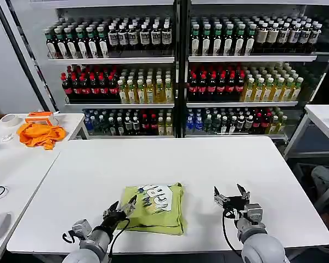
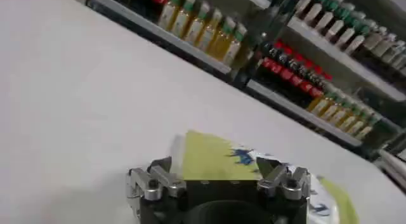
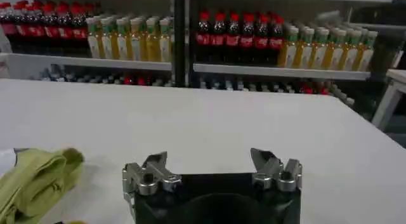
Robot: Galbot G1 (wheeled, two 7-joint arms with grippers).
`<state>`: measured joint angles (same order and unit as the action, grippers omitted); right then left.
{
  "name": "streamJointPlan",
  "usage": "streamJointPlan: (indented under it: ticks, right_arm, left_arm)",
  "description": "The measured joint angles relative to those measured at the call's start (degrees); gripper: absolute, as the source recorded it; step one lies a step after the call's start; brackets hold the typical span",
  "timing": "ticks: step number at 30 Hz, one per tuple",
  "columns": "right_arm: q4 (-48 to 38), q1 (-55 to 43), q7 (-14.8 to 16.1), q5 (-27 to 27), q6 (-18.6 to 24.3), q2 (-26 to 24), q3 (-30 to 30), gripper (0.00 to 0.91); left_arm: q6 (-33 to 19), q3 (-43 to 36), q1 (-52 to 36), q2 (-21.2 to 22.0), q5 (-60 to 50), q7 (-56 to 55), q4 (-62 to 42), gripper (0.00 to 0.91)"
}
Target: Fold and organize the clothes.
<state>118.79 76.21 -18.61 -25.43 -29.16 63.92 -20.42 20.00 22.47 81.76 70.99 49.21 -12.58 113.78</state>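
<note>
While both splayed grippers, left and right, grasp nothing, the folded T-shirt hides its sleeves.

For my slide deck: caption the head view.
Folded lime T-shirt on white table, open left gripper at its edge, open right gripper apart.

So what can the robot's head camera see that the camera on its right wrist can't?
Only the head camera sees the orange cloth on the side table, the left hand at the near left corner of the folded T-shirt, and the white and blue print on top of the shirt.

Only the right wrist camera sees the shirt's folded edge from the side, low and close.

Both see the lime T-shirt on the white table, the right hand open beside it, and the shelves of bottles behind.
</note>
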Motion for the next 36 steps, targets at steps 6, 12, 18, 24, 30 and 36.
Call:
streamJointPlan:
  ticks: [6,12,18,24,30,36]
  right_arm:
    - [0.54,0.52,-0.18,0.00,-0.22,-0.05,-0.43,0.907]
    - [0.98,0.94,-0.37,0.00,-0.40,-0.07,-0.66,0.907]
    - [1.35,1.29,-0.59,0.00,-0.52,-0.05,-0.77,0.907]
    - [1.68,1.76,-0.83,-0.03,-0.53,0.09,-0.78,0.907]
    - [2.09,2.06,-0.89,-0.12,-0.55,0.04,-0.97,0.907]
    - [2.25,2.40,-0.89,-0.26,-0.53,0.02,-1.39,0.907]
  left_arm:
    - [0.88,0.08,-0.07,0.42,1.33,0.73,-0.84,0.907]
    - [1.21,0.17,-0.93,1.35,5.96,1.31,-1.86,0.907]
    - [1.04,0.13,-1.89,2.15,9.64,1.56,-2.93,0.020]
    - [-0.07,0.76,-1.95,2.74,12.61,1.89,-4.21,0.020]
    - [-0.87,1.38,-1.46,3.73,15.16,2.63,-4.69,0.020]
    - [-1.54,2.18,-1.65,5.00,17.43,3.29,-4.81,0.020]
